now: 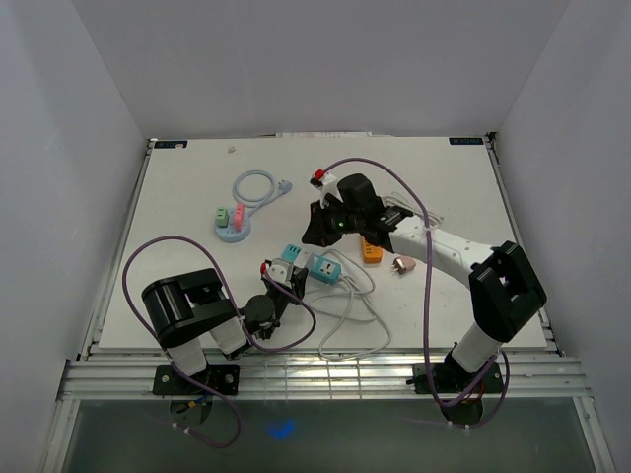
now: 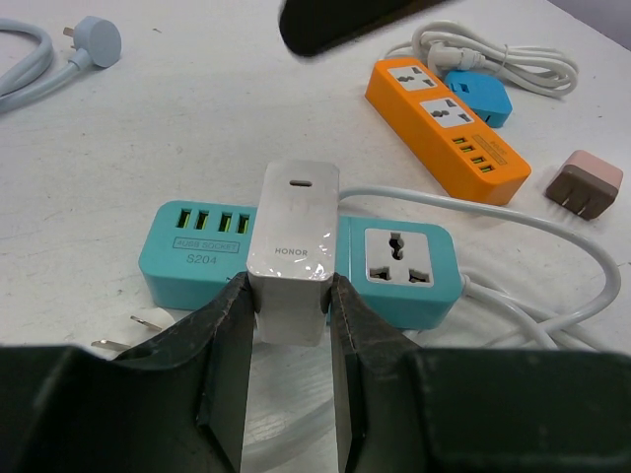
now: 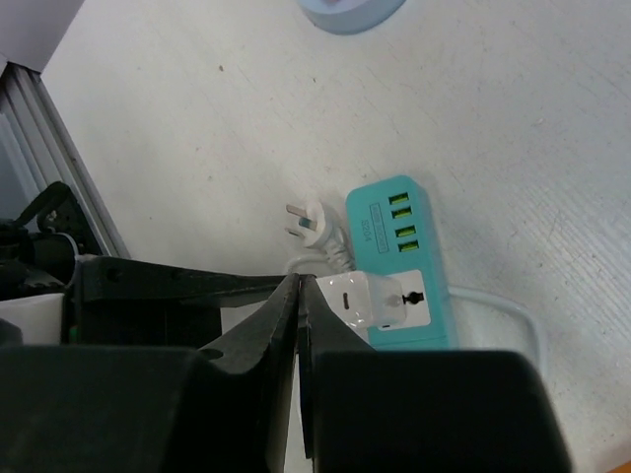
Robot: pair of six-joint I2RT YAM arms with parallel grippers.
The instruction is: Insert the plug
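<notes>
Where the left gripper (image 2: pixel 289 296) closes, a white block-shaped charger (image 2: pixel 294 236) marked HONOR stands upright between its black fingers (image 2: pixel 229 335), which press on its two side faces. The charger sits over the middle of the teal plastic power strip (image 2: pixel 197 254), between the row of green-lit USB ports and the universal socket. Its underside is hidden, so I cannot tell whether its pins are home in the strip.

The right gripper (image 3: pixel 297 286) has its fingers drawn together, tip to tip, with nothing between them. In its own view the tips overlap the near edge of the charger, but how high they hang above it cannot be judged.

A white three-pin plug (image 2: pixel 148 323) lies on the white table (image 2: pixel 197 128) just beside the strip, half covered by the left finger, and a white cable (image 2: pixel 552 296) runs off the strip's other end out of frame. Further back lie an orange plastic power strip (image 2: pixel 444 128), a small blue adapter (image 2: pixel 478 96) and a brownish-pink plug cube (image 2: pixel 587 184). A dark blurred shape (image 2: pixel 345 25), cut off by the top edge, is too unclear to name.
</notes>
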